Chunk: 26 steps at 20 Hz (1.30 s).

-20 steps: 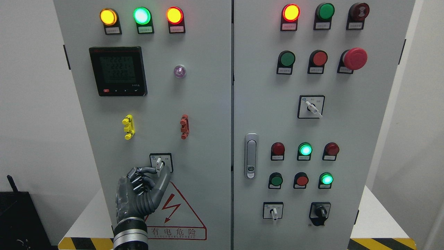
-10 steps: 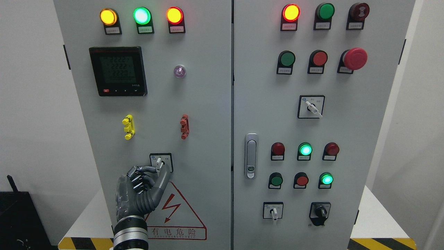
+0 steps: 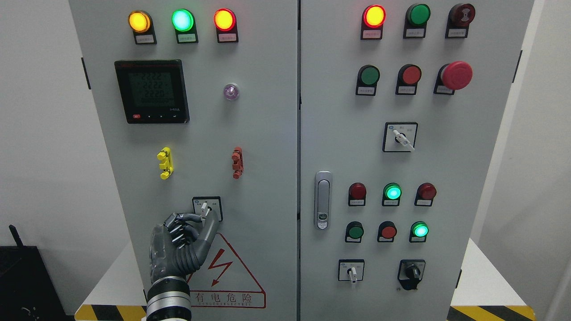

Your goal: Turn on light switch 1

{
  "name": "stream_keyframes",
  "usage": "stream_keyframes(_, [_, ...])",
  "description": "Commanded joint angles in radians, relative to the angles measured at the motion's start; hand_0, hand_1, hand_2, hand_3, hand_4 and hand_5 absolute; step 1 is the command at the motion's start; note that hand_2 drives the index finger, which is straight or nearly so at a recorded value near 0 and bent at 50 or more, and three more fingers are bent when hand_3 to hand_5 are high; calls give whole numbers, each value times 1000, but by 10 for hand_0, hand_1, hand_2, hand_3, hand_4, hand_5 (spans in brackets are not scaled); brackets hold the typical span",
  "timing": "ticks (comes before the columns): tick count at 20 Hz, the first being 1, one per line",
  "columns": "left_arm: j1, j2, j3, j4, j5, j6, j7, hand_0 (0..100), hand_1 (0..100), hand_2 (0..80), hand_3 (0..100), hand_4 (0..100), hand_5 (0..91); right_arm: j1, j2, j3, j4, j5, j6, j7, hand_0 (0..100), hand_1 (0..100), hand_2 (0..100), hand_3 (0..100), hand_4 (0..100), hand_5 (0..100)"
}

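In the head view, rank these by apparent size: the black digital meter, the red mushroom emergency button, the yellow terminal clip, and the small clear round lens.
1. Black digital meter
2. Red mushroom emergency button
3. Yellow terminal clip
4. Small clear round lens

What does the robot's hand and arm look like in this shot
Only the left hand shows. It is dark grey with jointed, segmented fingers, silvery metal at the knuckles and a glossy, partly see-through back. Below sits a ribbed wrist cuff, silver and black. No cables or markings are visible.
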Motion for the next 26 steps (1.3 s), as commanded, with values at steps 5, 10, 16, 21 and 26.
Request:
stream_keyframes(5, [-8, -1, -12, 17, 0, 0, 0, 219, 675, 588, 933, 969, 881, 0, 0, 0, 0, 0, 0, 0, 307, 0, 0, 0, 0, 0])
stream_keyframes(10, [-8, -1, -14, 17, -2, 0, 0, 223, 670, 592, 935, 968, 881, 0, 0, 0, 0, 0, 0, 0, 306, 0, 0, 0, 0, 0])
stream_keyframes(16, [-8, 1, -12, 17, -2, 0, 0, 270, 663, 593, 936, 968, 881, 0, 0, 0, 0, 0, 0, 0, 306, 0, 0, 0, 0, 0])
stream_keyframes(21, [-10, 1, -12, 19, -2, 0, 0, 303, 655, 593, 937, 968, 881, 0, 0, 0, 0, 0, 0, 0, 307, 0, 0, 0, 0, 0])
stream_keyframes(26, [-13, -1, -14, 23, -2, 0, 0, 316, 648, 596, 937, 968, 881, 0, 0, 0, 0, 0, 0, 0, 307, 0, 0, 0, 0, 0])
